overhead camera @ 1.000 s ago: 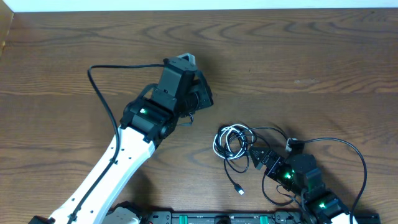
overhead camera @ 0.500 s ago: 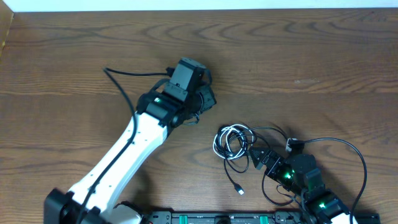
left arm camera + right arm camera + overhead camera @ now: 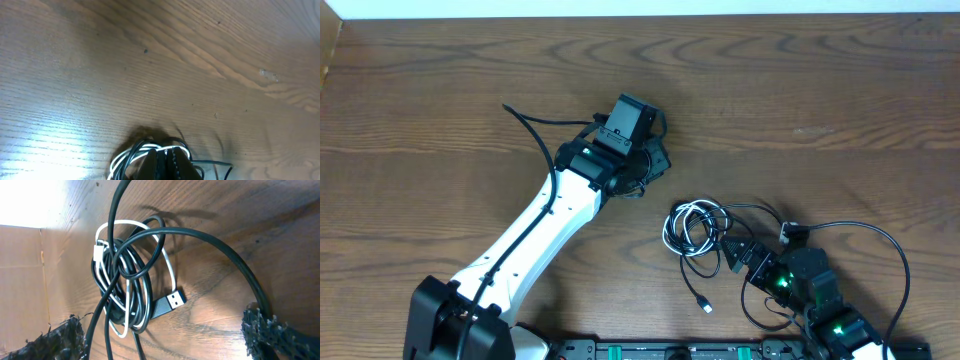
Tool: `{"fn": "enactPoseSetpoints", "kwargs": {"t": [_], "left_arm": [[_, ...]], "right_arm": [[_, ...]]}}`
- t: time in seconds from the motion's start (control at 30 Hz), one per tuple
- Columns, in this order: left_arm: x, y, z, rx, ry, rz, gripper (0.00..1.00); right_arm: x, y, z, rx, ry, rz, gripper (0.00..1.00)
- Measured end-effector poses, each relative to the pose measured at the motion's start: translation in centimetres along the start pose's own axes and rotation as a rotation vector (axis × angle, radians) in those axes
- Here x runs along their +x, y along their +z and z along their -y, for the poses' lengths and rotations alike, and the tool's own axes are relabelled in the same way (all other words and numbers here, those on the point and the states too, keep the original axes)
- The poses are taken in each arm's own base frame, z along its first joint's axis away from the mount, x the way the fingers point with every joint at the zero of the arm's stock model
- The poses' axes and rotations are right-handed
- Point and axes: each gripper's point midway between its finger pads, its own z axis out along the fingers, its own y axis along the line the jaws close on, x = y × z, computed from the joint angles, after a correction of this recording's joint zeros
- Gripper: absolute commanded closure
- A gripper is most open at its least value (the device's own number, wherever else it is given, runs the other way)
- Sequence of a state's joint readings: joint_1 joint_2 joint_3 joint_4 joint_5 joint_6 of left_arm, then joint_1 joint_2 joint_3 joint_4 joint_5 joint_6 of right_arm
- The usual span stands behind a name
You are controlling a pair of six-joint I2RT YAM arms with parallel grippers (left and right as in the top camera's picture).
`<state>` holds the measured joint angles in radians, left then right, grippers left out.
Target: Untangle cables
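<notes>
The cables (image 3: 694,229) lie in a tangled bundle of black cords and one white cord, right of the table's centre. One black end with a plug (image 3: 705,304) trails toward the front. My left gripper (image 3: 652,162) is shut and empty, left of and beyond the bundle. In the left wrist view its closed fingertips (image 3: 165,153) stand in front of the bundle (image 3: 131,154). My right gripper (image 3: 733,254) is open at the bundle's right edge. In the right wrist view (image 3: 165,330) the coil (image 3: 125,275) and a USB plug (image 3: 173,300) lie ahead, between its fingers (image 3: 55,340).
The brown wooden table (image 3: 820,90) carries everything. The left arm's thick black wire (image 3: 532,127) arcs over the table behind the arm. The right arm's wire (image 3: 885,250) loops at the front right. A small light connector (image 3: 788,232) lies near the right gripper.
My left arm has moved down, bringing its gripper closer to the bundle. The right arm and the cables have not moved.
</notes>
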<state>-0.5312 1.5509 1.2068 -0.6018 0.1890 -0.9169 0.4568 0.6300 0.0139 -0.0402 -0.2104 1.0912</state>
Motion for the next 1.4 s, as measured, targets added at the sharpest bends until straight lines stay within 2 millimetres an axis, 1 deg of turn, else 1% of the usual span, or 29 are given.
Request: {"fn": "enactPoseSetpoints", "kwargs": {"t": [0.43,0.6,0.8,1.0,1.33,1.4], "left_arm": [[0.0,0.0,-0.1,-0.002,-0.005,-0.001,0.92],[0.7,0.0,-1.1,-0.046,-0.070,-0.029,0.92],[1.0,0.0,-1.1,-0.049,-0.112,-0.032,0.92],[2.5,0.9,-0.3,-0.057,-0.100,-0.045,0.92],[4.4,1.2,0.8,-0.085,-0.093,0.014,0.94],[4.8,1.2,1.0,-0.092,-0.080,0.030,0.92]], "right_arm": [[0.0,0.0,0.0,0.000,0.000,0.000,0.01],[0.0,0.0,0.0,0.000,0.000,0.000,0.01],[0.0,0.0,0.0,0.000,0.000,0.000,0.01],[0.0,0.0,0.0,0.001,0.000,0.000,0.01],[0.0,0.0,0.0,0.001,0.000,0.000,0.01],[0.0,0.0,0.0,0.000,0.000,0.000,0.01]]}}
